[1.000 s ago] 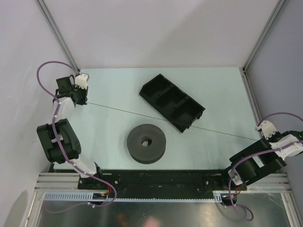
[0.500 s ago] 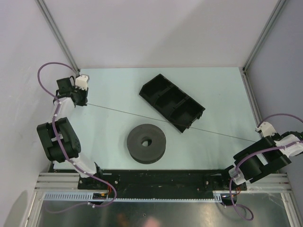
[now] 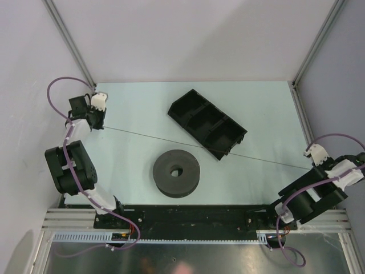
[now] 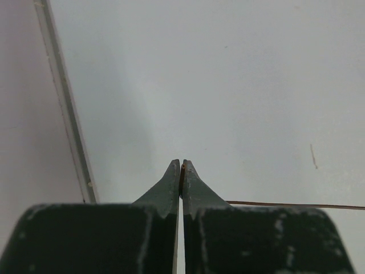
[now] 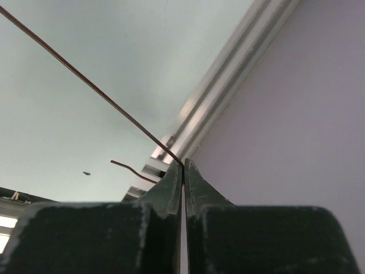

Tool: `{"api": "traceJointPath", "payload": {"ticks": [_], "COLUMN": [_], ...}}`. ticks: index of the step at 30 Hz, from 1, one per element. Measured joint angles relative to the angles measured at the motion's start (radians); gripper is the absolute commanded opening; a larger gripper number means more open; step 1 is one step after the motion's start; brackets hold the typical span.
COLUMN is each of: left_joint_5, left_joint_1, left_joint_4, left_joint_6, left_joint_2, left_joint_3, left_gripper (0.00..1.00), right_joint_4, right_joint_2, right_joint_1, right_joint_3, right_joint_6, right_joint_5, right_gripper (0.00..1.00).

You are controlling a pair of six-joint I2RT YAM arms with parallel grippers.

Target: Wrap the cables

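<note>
From above, the pale table (image 3: 137, 103) carries a black compartment tray (image 3: 207, 124) and a dark round spool (image 3: 176, 173), neither of which shows from the wrists. The left gripper (image 3: 97, 121) and right gripper (image 3: 311, 165) sit at opposite edges, each clenched on the cable (image 3: 148, 135), hair-thin and stretched straight between them. Up close it looks coppery. Only the right wrist shows its short curled end (image 5: 132, 170).
</note>
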Motion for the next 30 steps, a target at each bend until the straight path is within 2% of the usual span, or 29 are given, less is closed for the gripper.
{"api": "traceJointPath", "payload": {"ticks": [6,16,23,24,25,27,28,30], "left_joint_5": [-0.046,0.023,0.025,0.041,0.062,0.107,0.134,0.183], "left_joint_1": [0.017,0.055,0.023,0.008,-0.013,-0.060,-0.090,-0.146], "left_joint_4": [0.050,0.005,0.026,0.032,0.037,0.041,0.043,0.048], "left_joint_6": [0.000,0.010,-0.069,-0.098,-0.132,-0.200,-0.240,-0.306], "left_joint_2": [-0.016,-0.015,-0.142,-0.174,-0.209,-0.266,-0.292,-0.332], "left_joint_3": [-0.021,0.004,0.003,0.003,0.005,0.019,0.030,0.052], "left_gripper": [0.00,0.00,0.00,0.00,0.00,0.00,0.00,0.00], "right_joint_4": [0.025,0.008,-0.053,-0.072,-0.096,-0.148,-0.175,-0.224], "right_joint_2": [-0.114,-0.011,-0.146,-0.166,-0.183,-0.209,-0.217,-0.227], "right_joint_1": [0.095,0.058,0.203,0.226,0.249,0.294,0.310,0.323], "right_joint_3": [0.000,-0.019,-0.016,-0.015,-0.014,-0.013,-0.013,-0.013], "right_joint_6": [0.050,0.053,0.090,0.094,0.101,0.118,0.123,0.132], "right_joint_5": [0.023,0.000,0.071,0.075,0.076,0.073,0.071,0.064], "right_gripper": [0.00,0.00,0.01,0.06,0.19,0.54,0.66,0.84]}}
